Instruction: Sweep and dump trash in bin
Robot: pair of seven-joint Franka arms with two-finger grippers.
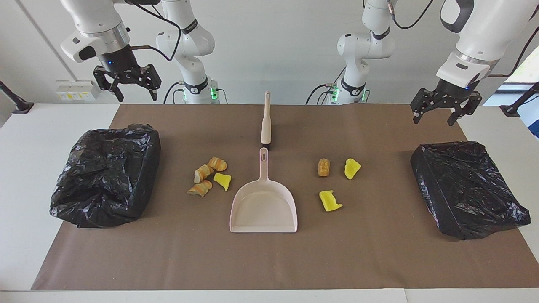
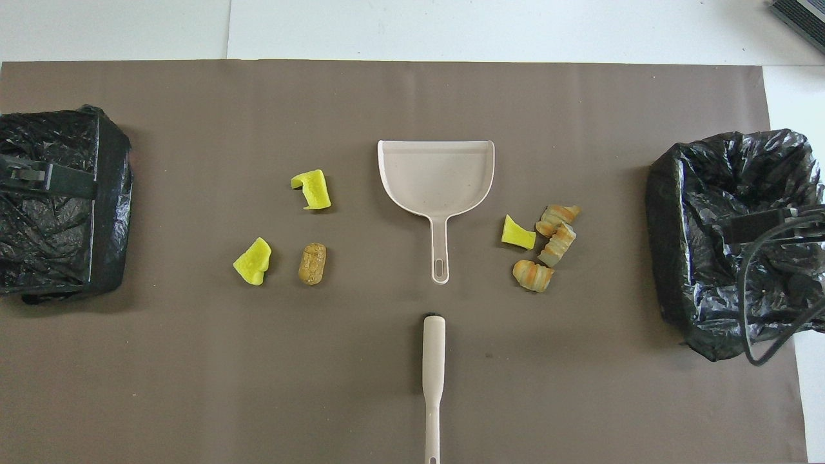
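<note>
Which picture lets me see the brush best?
The facing view: the whole brush shows there, from its handle tip down to the dark bristles beside the dustpan handle. The overhead view shows the brush too, but the picture's bottom edge cuts off the handle's end.

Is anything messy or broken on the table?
Nothing looks broken. The only mess is the trash: four scraps lie in a cluster toward the right arm's end of the dustpan, three more spread toward the left arm's end. The brush lies straight, nearer the robots.
</note>
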